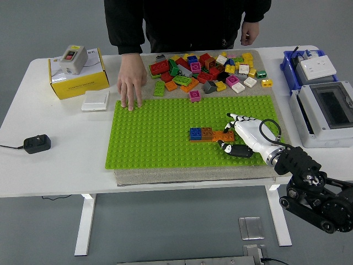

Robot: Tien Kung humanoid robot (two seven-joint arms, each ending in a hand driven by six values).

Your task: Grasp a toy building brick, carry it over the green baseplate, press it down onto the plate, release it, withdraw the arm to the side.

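Note:
The green baseplate lies on a grey mat in the middle of the table. On it a blue brick, a brown brick and an orange brick sit in a row. My right hand, white with black fingertips, rests on the plate at the orange brick's right end. Its fingers are spread, with the thumb below the brick, and it holds nothing. A pile of loose bricks lies behind the plate. My left arm is out of view.
A person stands at the far side with one hand flat on the plate's far left corner. A yellow box, a white switch plate and a black adapter lie at the left. A blue bin and a grey enclosure stand at the right.

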